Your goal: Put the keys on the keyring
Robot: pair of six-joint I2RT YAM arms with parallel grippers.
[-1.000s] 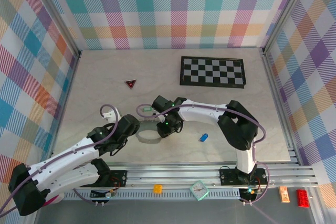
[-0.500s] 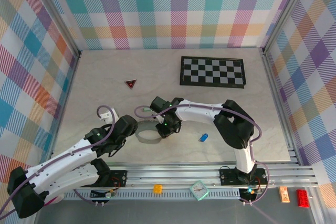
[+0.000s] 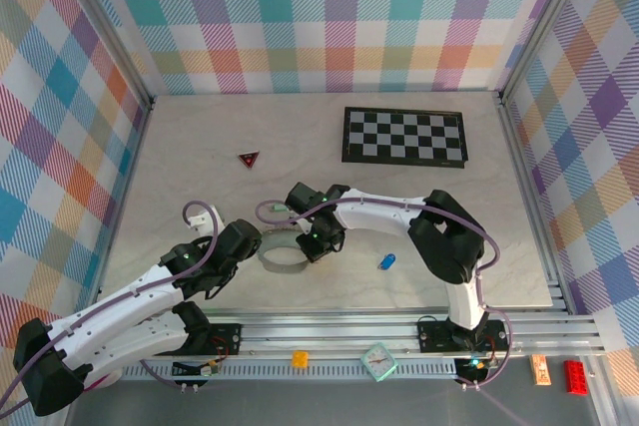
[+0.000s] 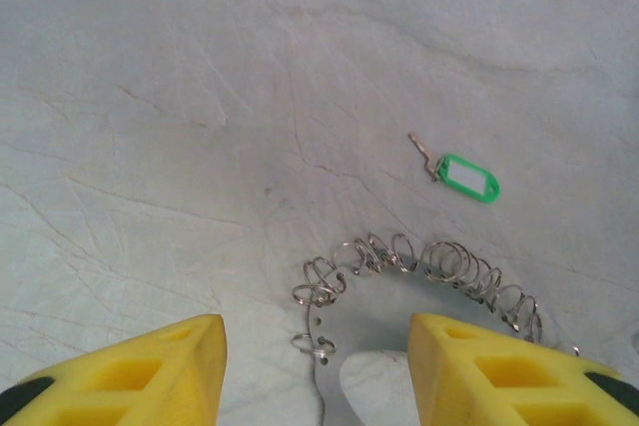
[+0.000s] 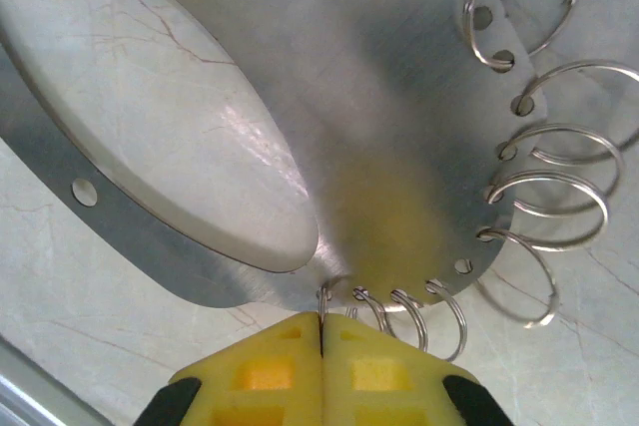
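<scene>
L gripper (image 4: 315, 336): jaws spread, nothing pinched. Keyring (image 4: 439, 264) band end sat between them, w/ its wire loops fanned just ahead. Green key (image 4: 469, 179) lay further ahead, off to the right, apart from the loops. R gripper (image 5: 321, 324): jaws pressed together right at a small loop on the band's edge; can't tell if the loop was nipped. Blue key (image 3: 387, 261) lay well apart from both jaws.

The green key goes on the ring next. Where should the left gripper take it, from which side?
Pinch the green key by its flat head, across the narrow width, coming straight down: it lies flat on the table, and that leaves its thin metal hook free.
</scene>
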